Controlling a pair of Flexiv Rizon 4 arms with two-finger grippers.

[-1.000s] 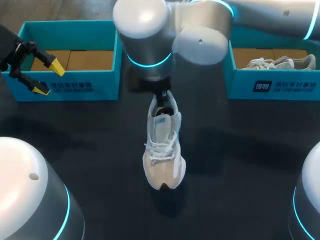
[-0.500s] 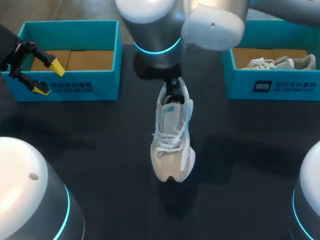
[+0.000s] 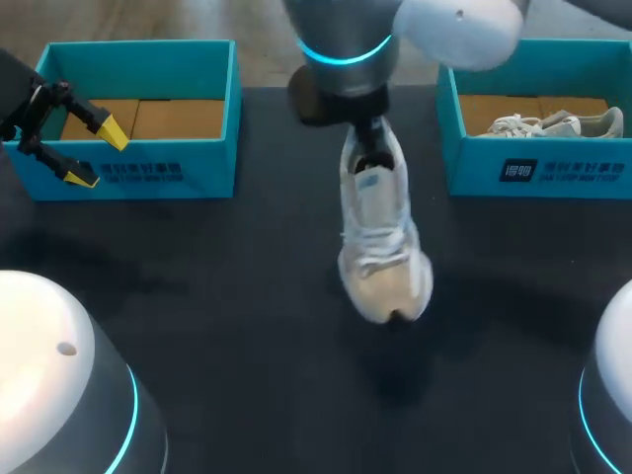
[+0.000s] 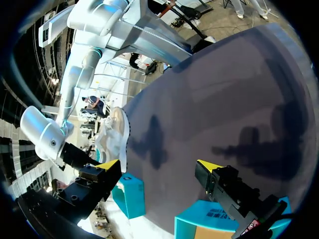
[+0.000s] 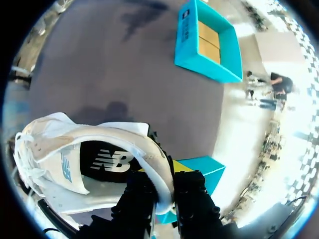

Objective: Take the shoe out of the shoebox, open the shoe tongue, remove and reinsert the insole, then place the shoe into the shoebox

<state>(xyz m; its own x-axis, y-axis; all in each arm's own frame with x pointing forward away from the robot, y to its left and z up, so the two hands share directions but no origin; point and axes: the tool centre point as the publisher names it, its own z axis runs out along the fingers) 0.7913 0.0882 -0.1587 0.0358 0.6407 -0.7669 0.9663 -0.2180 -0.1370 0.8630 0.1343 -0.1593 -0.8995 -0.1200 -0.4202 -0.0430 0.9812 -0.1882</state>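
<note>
A white and beige shoe (image 3: 383,247) hangs above the middle of the dark table, toe pointing toward the front edge. My right gripper (image 3: 370,148) is shut on its heel collar. In the right wrist view the shoe (image 5: 75,149) stretches out ahead of the gripper (image 5: 167,186), one finger inside the collar and one outside, with the dark insole showing inside. My left gripper (image 3: 87,153) stands open in front of the left teal shoebox (image 3: 138,168), with nothing between its fingers. In the left wrist view the gripper (image 4: 158,167) faces the shoe (image 4: 114,137) from far off.
The left shoebox shows only its cardboard floor. At the back right stands a second teal shoebox (image 3: 538,173) with another white shoe (image 3: 553,123) lying in it. The shoe's shadow falls on the table (image 3: 217,296) below it.
My right arm has carried the shoe to the right, toward the right shoebox, and slightly farther back. The left arm has not moved.
</note>
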